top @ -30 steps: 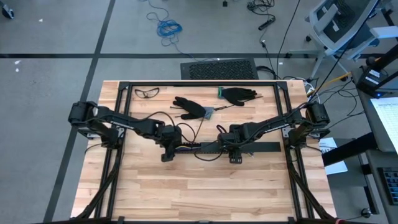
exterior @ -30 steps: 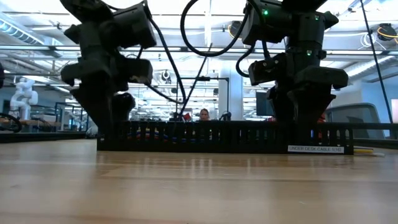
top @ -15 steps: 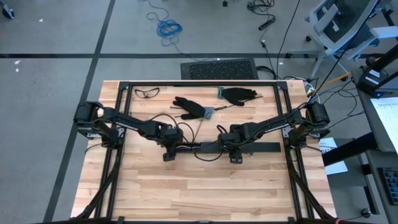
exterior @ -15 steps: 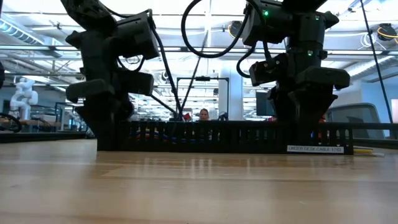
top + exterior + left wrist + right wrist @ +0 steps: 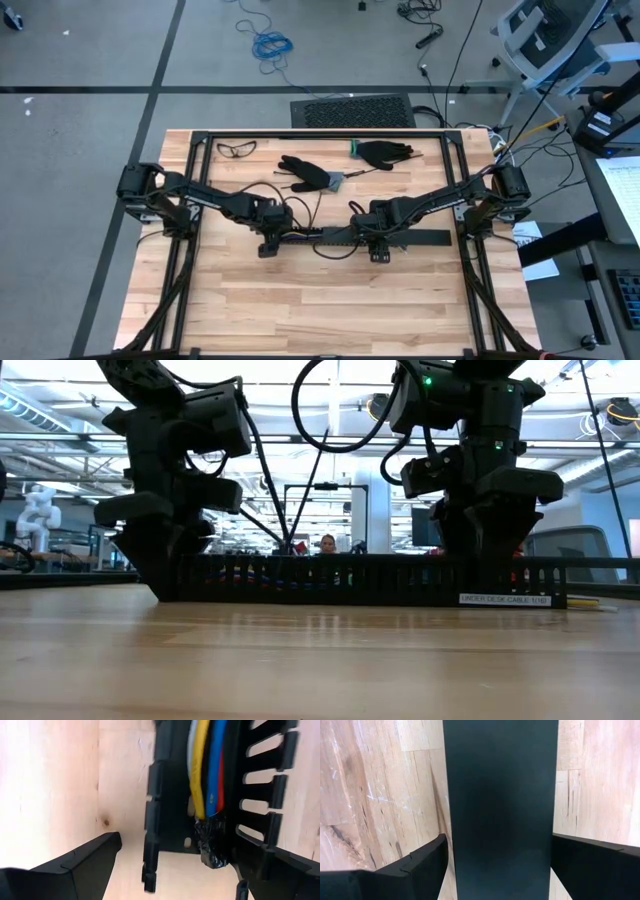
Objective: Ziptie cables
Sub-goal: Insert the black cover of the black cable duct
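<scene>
Shifted since a second ago: left arm's shoulder drawn slightly inward; right arm unchanged.

Cables [image 5: 206, 775]: yellow, blue, red and white wires, lying lengthwise inside the black slotted tray [image 5: 360, 237], long axis across the table [image 5: 300, 310], taped end at the tray's left end.

Left gripper [image 5: 268, 240]: lowered over the tray's left end, fingers [image 5: 75, 865] spread wide to either side, holding nothing.

Right gripper [image 5: 378, 243]: lowered over the tray's lidded stretch, jaws wide, straddling it.

Gloves [image 5: 305, 172]: beyond, near the far edge.
</scene>
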Robot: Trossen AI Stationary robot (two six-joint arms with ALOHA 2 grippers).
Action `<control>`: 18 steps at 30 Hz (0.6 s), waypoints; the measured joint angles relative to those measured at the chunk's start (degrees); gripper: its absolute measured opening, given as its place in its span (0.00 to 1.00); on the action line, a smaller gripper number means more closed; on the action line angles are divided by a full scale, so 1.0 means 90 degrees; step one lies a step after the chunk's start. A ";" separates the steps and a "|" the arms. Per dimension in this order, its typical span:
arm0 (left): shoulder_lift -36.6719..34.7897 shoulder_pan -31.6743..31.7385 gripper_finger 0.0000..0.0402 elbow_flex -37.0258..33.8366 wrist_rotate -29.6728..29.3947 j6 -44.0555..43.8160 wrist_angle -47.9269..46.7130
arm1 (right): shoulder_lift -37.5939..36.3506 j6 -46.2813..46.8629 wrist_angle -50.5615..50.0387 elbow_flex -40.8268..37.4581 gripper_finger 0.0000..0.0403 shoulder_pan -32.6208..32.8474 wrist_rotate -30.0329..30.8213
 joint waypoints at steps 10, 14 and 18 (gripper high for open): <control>0.0010 0.0084 0.94 -0.0002 0.0371 0.0670 0.0151 | 0.0000 0.0005 0.0002 0.0000 0.77 -0.0002 0.0000; 0.0012 0.0136 0.94 -0.0002 0.0600 0.0629 0.0158 | 0.0000 0.0006 0.0002 0.0000 0.77 -0.0002 0.0000; 0.0010 0.0141 0.94 0.0004 0.0790 0.0454 0.0137 | 0.0000 0.0010 0.0002 0.0000 0.77 -0.0002 0.0000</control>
